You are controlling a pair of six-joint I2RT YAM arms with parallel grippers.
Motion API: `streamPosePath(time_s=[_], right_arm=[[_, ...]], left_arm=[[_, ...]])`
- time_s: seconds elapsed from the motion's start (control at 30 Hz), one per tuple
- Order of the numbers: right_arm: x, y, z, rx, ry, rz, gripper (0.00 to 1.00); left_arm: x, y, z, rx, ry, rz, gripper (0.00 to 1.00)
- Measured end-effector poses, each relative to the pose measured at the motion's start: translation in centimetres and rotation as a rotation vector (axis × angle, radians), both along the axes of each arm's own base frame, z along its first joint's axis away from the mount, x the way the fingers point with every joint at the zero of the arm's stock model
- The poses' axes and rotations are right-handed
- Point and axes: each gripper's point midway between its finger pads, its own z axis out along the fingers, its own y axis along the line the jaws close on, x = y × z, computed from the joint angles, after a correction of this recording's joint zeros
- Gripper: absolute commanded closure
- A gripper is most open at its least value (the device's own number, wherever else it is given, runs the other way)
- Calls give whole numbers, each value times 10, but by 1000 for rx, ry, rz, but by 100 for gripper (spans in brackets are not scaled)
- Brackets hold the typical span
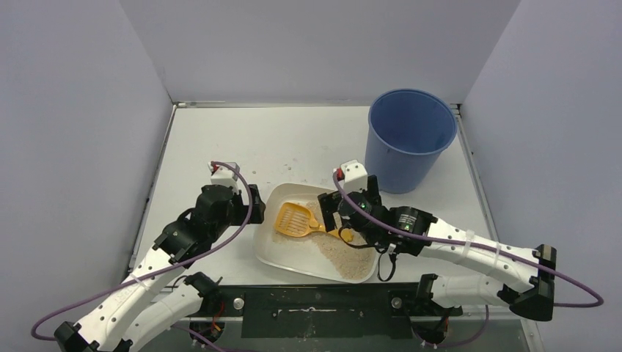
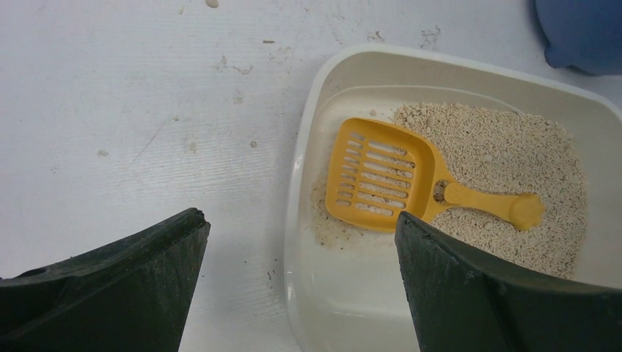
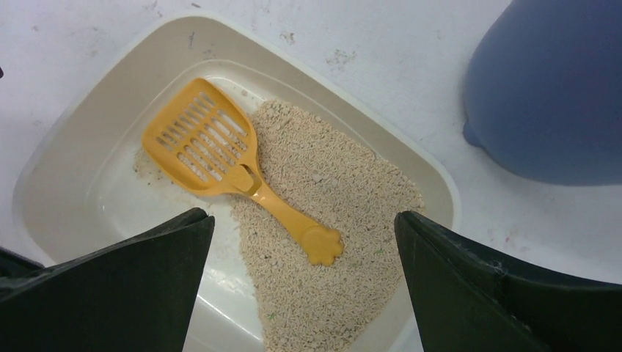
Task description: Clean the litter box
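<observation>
Both gape empty, left pincer point(image 2: 297, 220) and right pincer point(image 3: 302, 216) (latter partly hides scoop point(image 1: 293, 219) overhead).

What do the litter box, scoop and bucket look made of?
Litter box: likely moulded plastic, off-white, smooth with a soft sheen, rounded rim. Scoop: orange plastic, one moulded piece with slots, slightly glossy. Bucket: blue, probably plastic, matte and thin-walled.

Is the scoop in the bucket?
No, the scoop lies in the litter box, partly on the litter, outside the bucket.
</observation>
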Motion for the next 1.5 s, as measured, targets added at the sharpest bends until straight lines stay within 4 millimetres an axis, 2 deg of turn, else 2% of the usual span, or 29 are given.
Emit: streamPosePath(time_s=[0.1, 0.3, 0.5, 0.7, 0.83, 0.93, 1.17, 1.37, 1.5], right_arm=[[2, 5, 9, -59, -70, -21, 0], [19, -12, 14, -160, -169, -106, 0], [31, -25, 13, -187, -236, -106, 0], [81, -61, 18, -120, -244, -223, 0], [100, -72, 12, -69, -238, -235, 0], [101, -63, 6, -57, -228, -184, 0], [98, -45, 13, 0, -239, -106, 0], [84, -38, 28, 6, -289, -86, 0], [73, -30, 31, -29, -319, -77, 0]], left_arm=[[0, 2, 3, -5, -13, 6, 3], [4, 3, 3, 21, -11, 11, 3], [22, -4, 19, 68, -54, -14, 3], [45, -16, 25, 115, -115, -51, 3], [54, -18, 24, 134, -135, -58, 3], [56, -14, 25, 135, -145, -50, 3], [51, -9, 39, 105, -196, -43, 3], [44, -3, 55, 68, -242, -24, 3], [40, 0, 61, 55, -255, -22, 3]])
